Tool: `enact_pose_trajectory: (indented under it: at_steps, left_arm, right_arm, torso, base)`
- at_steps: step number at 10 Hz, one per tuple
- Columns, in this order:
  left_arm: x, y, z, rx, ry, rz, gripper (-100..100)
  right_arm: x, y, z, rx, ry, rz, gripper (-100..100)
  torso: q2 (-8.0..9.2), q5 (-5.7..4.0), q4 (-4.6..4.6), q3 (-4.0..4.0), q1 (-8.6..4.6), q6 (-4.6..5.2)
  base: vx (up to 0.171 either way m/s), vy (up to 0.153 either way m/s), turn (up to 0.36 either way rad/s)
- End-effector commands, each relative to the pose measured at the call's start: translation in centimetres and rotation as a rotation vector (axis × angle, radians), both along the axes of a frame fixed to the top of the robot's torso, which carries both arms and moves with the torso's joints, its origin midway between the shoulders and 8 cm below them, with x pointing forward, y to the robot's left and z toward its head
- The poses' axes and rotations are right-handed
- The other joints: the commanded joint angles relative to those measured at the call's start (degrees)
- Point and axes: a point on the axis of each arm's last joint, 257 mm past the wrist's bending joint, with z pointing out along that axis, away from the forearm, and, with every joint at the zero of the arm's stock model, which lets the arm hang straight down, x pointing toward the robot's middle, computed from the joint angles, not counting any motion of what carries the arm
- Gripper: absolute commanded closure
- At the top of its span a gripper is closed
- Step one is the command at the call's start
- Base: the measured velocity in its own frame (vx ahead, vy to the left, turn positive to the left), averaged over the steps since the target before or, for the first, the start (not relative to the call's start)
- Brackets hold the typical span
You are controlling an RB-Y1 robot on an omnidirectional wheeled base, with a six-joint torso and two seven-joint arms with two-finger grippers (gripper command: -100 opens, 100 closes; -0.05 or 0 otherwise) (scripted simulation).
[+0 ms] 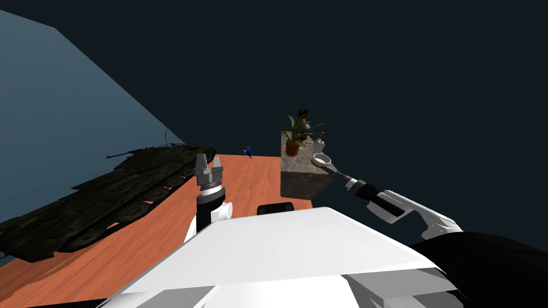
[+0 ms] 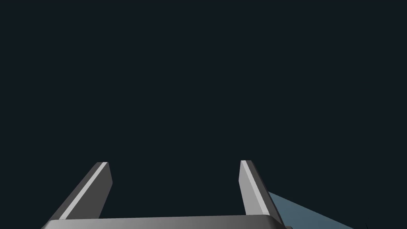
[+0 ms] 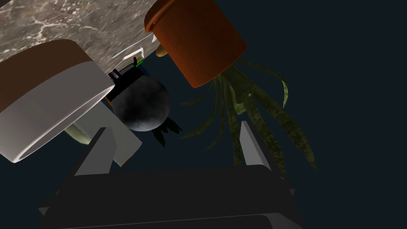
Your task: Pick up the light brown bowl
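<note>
Progress stands at the reach, by my reading: the right arm is stretched out to the bowl point(image 1: 321, 159), right of centre in the head view, at the near right corner of the grey stone block point(image 1: 299, 179), but no grip is made. In the right wrist view the right gripper point(image 3: 175, 129) has its fingers spread wide with nothing between them. The bowl, brown outside with a pale rim, lies just outside one finger, and I cannot tell whether they touch. Left to do, I judge: bring the rim between the fingers, close them and lift. The left gripper point(image 1: 209, 159), left of centre in the head view, points upward, its fingers likewise wide apart and empty. By count: one bowl; one orange-brown pot point(image 3: 194, 39) with one leafy plant point(image 1: 301, 125); one dark ball point(image 3: 141, 103) between bowl and pot; one pale box-like thing point(image 3: 125, 143) by the finger; one dark tank model point(image 1: 107, 198) at the lower left of the head view; one small blue thing point(image 1: 248, 151) near its centre; two grippers.
</note>
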Motion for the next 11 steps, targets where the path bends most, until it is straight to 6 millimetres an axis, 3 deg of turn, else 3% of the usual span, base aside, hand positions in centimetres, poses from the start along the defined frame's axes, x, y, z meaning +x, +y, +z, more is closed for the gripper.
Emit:
enact_pose_trajectory:
  at_steps: [1, 4, 6, 9, 11]
  left_arm:
    - [0.0, 0.0, 0.0, 0.000, 0.000, 0.000, 0]
    - [0.0, 0.0, 0.0, 0.000, 0.000, 0.000, 0]
    - [0.0, 0.0, 0.0, 0.000, 0.000, 0.000, 0]
    - [0.0, 0.0, 0.0, 0.000, 0.000, 0.000, 0]
    - [0.0, 0.0, 0.0, 0.000, 0.000, 0.000, 0]
  right_arm:
    - [0.1, -0.2, -0.1, -0.025, 0.011, 0.015, -100]
    - [-1.0, -2.5, -1.9, -0.101, 0.103, 0.036, -100]
    - [-0.7, -2.6, -1.5, -0.135, 0.112, 0.061, -100]
    - [-2.0, -4.9, -3.1, -0.208, 0.204, 0.083, -100]
    - [-1.6, -5.0, -2.5, -0.243, 0.212, 0.108, -100]
  torso:
    - [0.00, 0.00, 0.00, 0.00, 0.00, 0.00]
    - [-0.03, -0.01, -0.01, -0.02, -0.03, -0.01]
    - [-0.02, -0.01, 0.00, -0.01, -0.04, 0.01]
    - [-0.02, -0.02, 0.00, -0.01, -0.07, 0.00]
    - [-0.05, -0.02, -0.01, -0.03, -0.08, 0.00]
  base:
    - [0.003, 0.019, -0.034]
    - [0.010, 0.037, 0.165]
    - [0.008, 0.020, 0.028]
    - [0.014, 0.024, 0.145]
    - [0.011, 0.014, 0.053]
